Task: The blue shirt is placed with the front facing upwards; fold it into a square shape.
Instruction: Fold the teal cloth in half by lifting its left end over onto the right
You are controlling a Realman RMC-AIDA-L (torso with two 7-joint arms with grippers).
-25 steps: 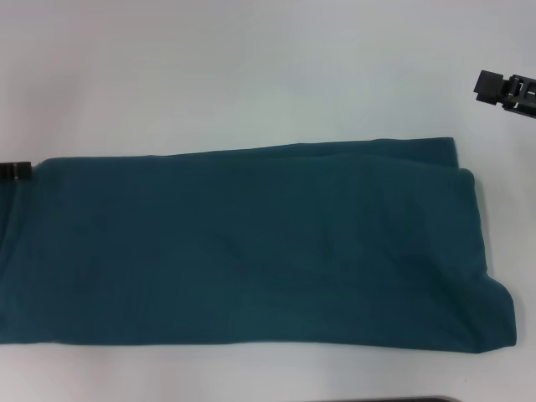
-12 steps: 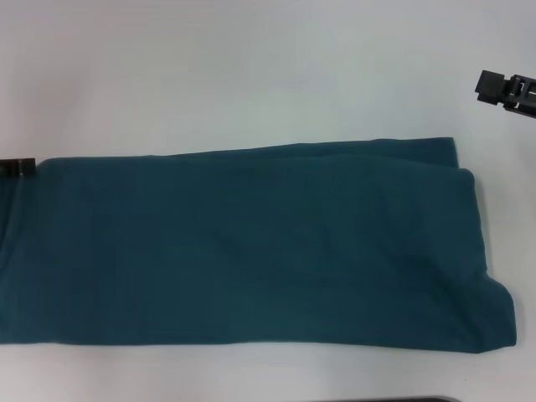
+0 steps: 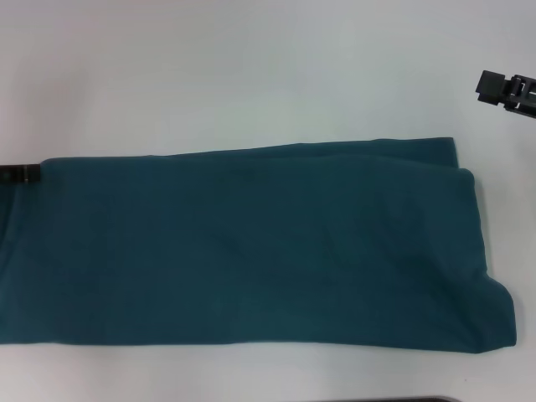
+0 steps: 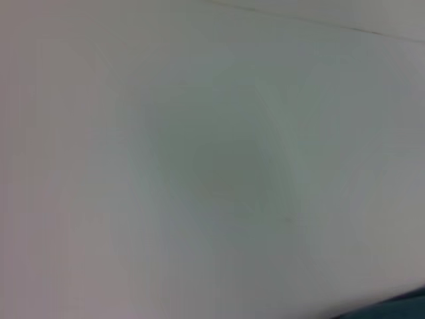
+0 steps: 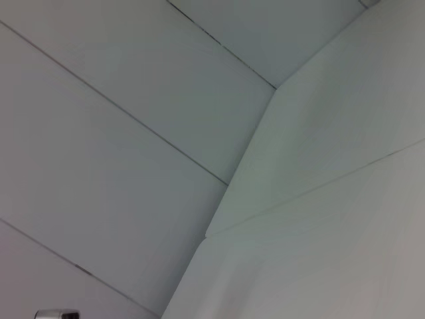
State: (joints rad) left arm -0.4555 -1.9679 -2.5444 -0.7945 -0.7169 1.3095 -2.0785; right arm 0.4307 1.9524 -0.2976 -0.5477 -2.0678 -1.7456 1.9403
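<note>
The blue shirt (image 3: 251,251) lies on the white table (image 3: 251,75) as a long folded band running left to right, plain teal side up, with no print showing. Its right end is doubled over with a rounded fold. In the head view, only a small black tip of my left gripper (image 3: 20,173) shows at the left edge, right at the shirt's far left corner. My right gripper (image 3: 506,89) hangs over bare table at the right edge, well beyond the shirt's far right corner. The left wrist view holds white table and a sliver of the shirt (image 4: 398,310).
White table surface surrounds the shirt on the far and near sides. A dark strip (image 3: 402,399) shows at the near table edge. The right wrist view shows white panels (image 5: 133,133) with seams and a small silver-and-black object at the bottom left edge.
My left gripper's black tip has crept slightly rightward toward the shirt's corner. The shirt and the right gripper have stayed put.
</note>
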